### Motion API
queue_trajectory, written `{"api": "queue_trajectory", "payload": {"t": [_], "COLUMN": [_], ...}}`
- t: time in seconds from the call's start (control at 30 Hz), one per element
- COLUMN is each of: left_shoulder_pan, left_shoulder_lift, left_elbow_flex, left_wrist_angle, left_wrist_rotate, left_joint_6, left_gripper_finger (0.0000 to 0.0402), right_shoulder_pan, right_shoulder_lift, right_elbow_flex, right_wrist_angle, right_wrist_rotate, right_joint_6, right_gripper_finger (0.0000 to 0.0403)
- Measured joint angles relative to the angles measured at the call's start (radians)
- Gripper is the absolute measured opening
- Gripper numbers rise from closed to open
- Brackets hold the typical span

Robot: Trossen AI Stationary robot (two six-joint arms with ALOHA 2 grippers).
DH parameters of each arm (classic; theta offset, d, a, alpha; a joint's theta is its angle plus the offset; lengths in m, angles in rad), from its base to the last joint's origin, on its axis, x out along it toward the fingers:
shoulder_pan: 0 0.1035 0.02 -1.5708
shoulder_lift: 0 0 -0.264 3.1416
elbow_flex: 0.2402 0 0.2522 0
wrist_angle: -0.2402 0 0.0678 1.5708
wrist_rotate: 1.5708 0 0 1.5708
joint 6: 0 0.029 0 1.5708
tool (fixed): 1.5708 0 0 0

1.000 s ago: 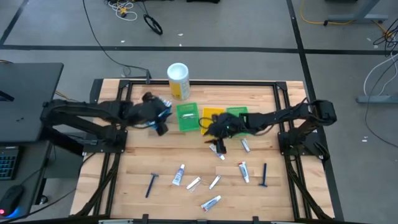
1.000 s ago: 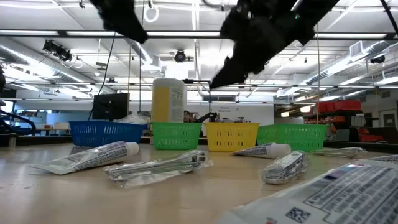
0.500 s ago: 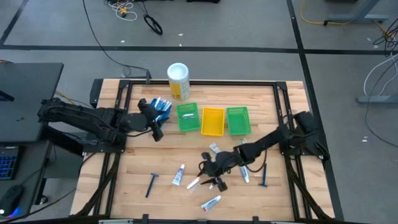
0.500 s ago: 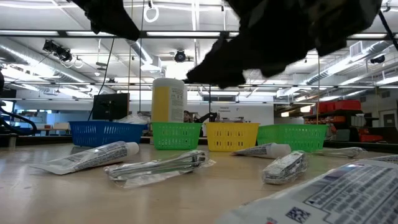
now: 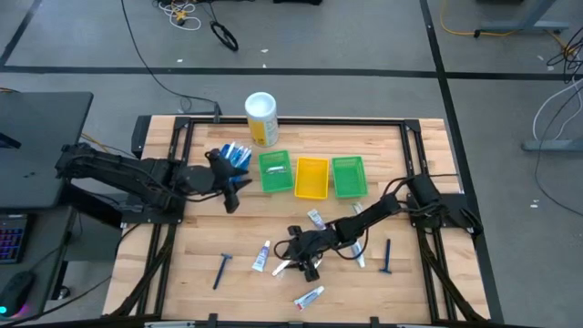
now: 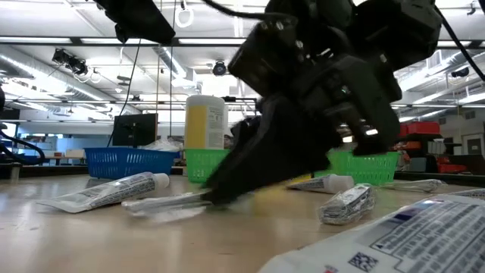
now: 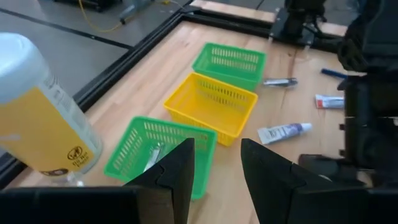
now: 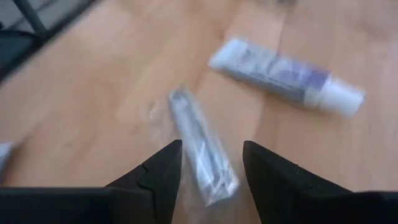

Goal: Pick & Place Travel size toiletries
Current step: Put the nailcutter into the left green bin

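Right pincer point(image 8: 205, 171) part open, low over the wrapped nail clipper lying mid-tabletop point(image 5: 200, 241) beside a toothpaste tube point(image 8: 286, 78). Best to straddle the wrapper's midline, descend squarely, then close. Left pincer point(image 7: 214, 171) open, empty, waits near the green bin point(image 7: 140, 146).

Green bin point(image 7: 163, 152), yellow bin point(image 7: 211, 106), green bin point(image 7: 230, 63), white-and-yellow canister point(image 7: 34, 118)

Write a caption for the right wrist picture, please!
Right end effector, open, straddles a clear-wrapped nail clipper beside a toothpaste tube.
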Motion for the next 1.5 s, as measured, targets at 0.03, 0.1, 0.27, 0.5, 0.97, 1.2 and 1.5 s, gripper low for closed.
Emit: {"api": "queue_trajectory", "payload": {"t": [0.03, 0.1, 0.27, 0.5, 0.97, 1.2, 1.5], "left_shoulder_pan": [-0.006, -0.016, -0.038, -0.039, -0.039, -0.039, -0.036], "left_shoulder_lift": [0.001, 0.009, 0.008, 0.008, 0.0, -0.004, -0.004], "left_elbow_flex": [0.0, 0.0, 0.0, 0.0, 0.001, 0.001, 0.001], "left_wrist_angle": [0.006, 0.007, 0.006, 0.006, 0.006, 0.007, 0.048], "left_wrist_rotate": [-0.001, -0.001, -0.013, -0.04, -0.091, -0.098, -0.112], "left_joint_6": [0.0, 0.0, 0.001, 0.003, 0.055, 0.096, 0.189], "left_gripper_finger": [0.0138, 0.0138, 0.0138, 0.0138, 0.0138, 0.0138, 0.0138], "right_shoulder_pan": [0.0, 0.0, -0.002, -0.016, -0.057, -0.162, -0.39], "right_shoulder_lift": [0.001, 0.003, 0.004, 0.005, -0.095, -0.282, -0.351], "right_elbow_flex": [0.0, 0.0, 0.0, 0.0, 0.018, 0.023, 0.029], "right_wrist_angle": [-0.011, -0.014, -0.014, -0.022, -0.074, -0.229, -0.354], "right_wrist_rotate": [0.003, 0.001, -0.001, -0.007, -0.071, -0.022, -0.051], "right_joint_6": [0.001, 0.002, -0.006, -0.006, 0.003, -0.09, -0.212], "right_gripper_finger": [0.018, 0.0179, 0.0152, 0.0082, 0.0063, 0.0061, 0.0061]}}
